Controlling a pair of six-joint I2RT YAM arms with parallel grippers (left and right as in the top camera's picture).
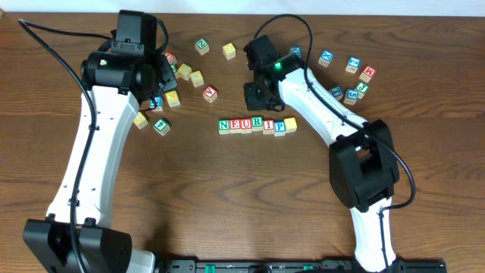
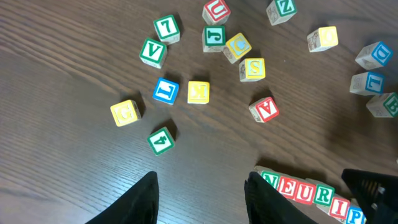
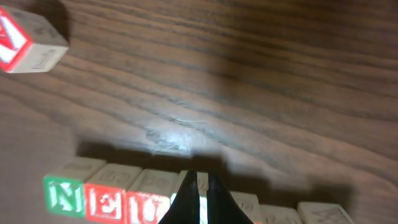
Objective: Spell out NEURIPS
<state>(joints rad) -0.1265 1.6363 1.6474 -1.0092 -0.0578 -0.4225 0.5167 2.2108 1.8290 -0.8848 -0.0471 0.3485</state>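
- Checking the NEURIPS row (image 1: 256, 126) first: it lies on the tabletop between the two arms, and its tops read N, E, U, R, I, P in green, red and blue.
- At the row's P end a yellow-topped cube (image 1: 290, 123) sits against the P, perhaps slightly out of line. I can't read any letter on it.
- My right tool (image 3: 199, 199) hangs just behind the middle of the row with its fingers pressed together and only a sliver of light between them. It is carrying nothing.
- My left tool (image 2: 204, 196) sits off the row's N end, partly open and empty.
- I judge we're at the closing step: all seven cubes are placed and only the last letter is unconfirmed.
- The next move calls for bringing the closed right tool forward to the row. Then I'd check that last cube's face.
- Past the row's N end, a loose yellow S cube (image 2: 253, 69) still lies among the spares.
- Other spares I can read there: A cube (image 2: 265, 109), K cube (image 2: 198, 92), L cube (image 2: 165, 91) and 4 cube (image 2: 161, 140).
- I see no brand marks anywhere.
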